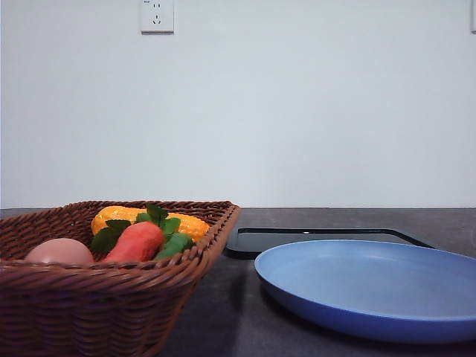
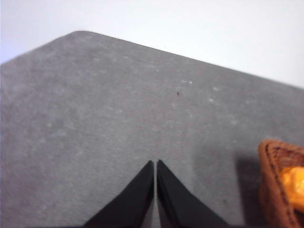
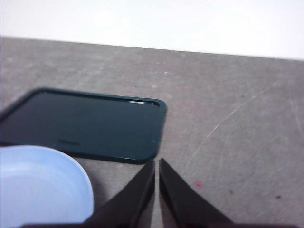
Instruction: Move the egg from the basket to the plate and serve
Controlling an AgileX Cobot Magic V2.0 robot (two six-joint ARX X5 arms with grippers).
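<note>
- The table (image 1: 349, 219) is a dark grey, matte surface with faint pale specks and fine scratches; in the left wrist view one rounded corner of it shows against the wall.
- Behind it stands a plain white wall (image 1: 297, 111), with a white power socket (image 1: 157, 15) set high on it.
- The basket (image 1: 111, 297), brown woven wicker with a braided rim, sits at the front left of the table.
- The egg (image 1: 59, 251), smooth and brownish-pink, lies inside the basket at its left side, just beside an orange-red carrot-like vegetable (image 1: 137, 242) with green leaves (image 1: 160, 219).
- Behind these in the basket lies a yellow-orange piece of produce (image 1: 119, 217); I cannot tell what kind.
- The plate (image 1: 372, 286), wide, shallow and light blue, rests on the table to the right of the basket, apart from it, with nothing on it.
- A flat black tray (image 1: 320, 239) lies just behind the plate; its surface is bare.
- The left claw (image 2: 155, 164) hangs above bare table with its dark fingertips pressed together, gripping nothing; a corner of the basket is off to one side.
- The right claw (image 3: 156, 162) is likewise closed on nothing, over bare table near a corner of the tray and the plate's edge.
</note>
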